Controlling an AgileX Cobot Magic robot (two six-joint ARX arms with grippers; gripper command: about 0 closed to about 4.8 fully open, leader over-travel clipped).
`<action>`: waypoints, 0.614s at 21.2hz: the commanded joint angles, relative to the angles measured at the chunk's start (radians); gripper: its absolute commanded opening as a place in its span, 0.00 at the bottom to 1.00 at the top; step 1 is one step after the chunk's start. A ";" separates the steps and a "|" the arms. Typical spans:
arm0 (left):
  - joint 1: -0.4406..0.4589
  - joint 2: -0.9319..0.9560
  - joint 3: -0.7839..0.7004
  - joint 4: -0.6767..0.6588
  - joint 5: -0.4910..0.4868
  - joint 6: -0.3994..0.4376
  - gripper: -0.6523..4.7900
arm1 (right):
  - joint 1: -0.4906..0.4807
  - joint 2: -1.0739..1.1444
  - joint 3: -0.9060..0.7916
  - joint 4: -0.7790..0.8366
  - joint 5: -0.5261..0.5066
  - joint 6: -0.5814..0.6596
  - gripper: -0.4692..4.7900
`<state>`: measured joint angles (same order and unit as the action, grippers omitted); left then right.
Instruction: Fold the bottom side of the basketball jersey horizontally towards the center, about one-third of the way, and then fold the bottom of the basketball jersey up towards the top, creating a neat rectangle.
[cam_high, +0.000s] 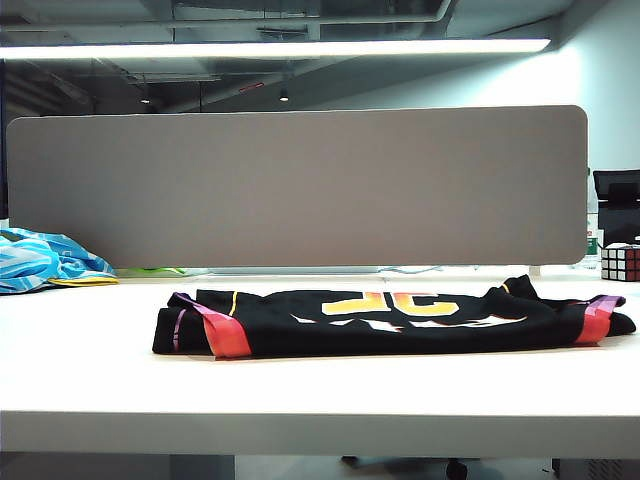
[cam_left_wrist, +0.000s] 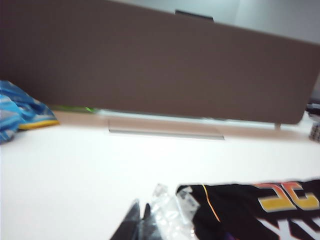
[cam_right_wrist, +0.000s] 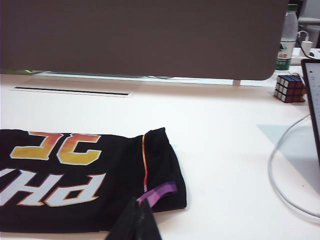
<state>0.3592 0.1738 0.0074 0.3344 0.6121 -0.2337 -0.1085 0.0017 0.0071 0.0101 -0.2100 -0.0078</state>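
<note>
The basketball jersey (cam_high: 400, 320) lies folded into a long black band across the middle of the white table (cam_high: 300, 390), its orange-yellow number and white lettering facing up and pink-red trim at both ends. Neither arm shows in the exterior view. In the left wrist view my left gripper (cam_left_wrist: 141, 207) is nearly shut, hovering just off the jersey's (cam_left_wrist: 250, 215) end, with a clear glossy piece beside its fingers. Over the other end of the jersey (cam_right_wrist: 75, 175), close to the purple trim, my right gripper (cam_right_wrist: 137, 201) is shut with nothing in it.
A blue-and-white cloth (cam_high: 45, 262) lies at the back left. A grey divider panel (cam_high: 300, 185) walls off the rear of the table. At the right stand a Rubik's cube (cam_right_wrist: 289, 88) and a water bottle (cam_right_wrist: 285, 37), with a white cable (cam_right_wrist: 280, 175) nearby.
</note>
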 joint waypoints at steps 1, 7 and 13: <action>0.014 -0.090 0.002 -0.072 -0.026 -0.029 0.11 | 0.000 -0.002 -0.002 0.020 -0.002 0.005 0.09; -0.013 -0.171 0.002 -0.190 -0.073 -0.032 0.11 | 0.006 -0.002 -0.002 0.024 -0.004 0.023 0.09; -0.131 -0.172 0.002 -0.200 -0.211 -0.030 0.11 | 0.006 -0.002 -0.002 0.010 -0.061 0.035 0.09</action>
<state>0.2531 0.0017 0.0074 0.1352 0.4297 -0.2657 -0.1024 0.0017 0.0071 0.0166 -0.2646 0.0223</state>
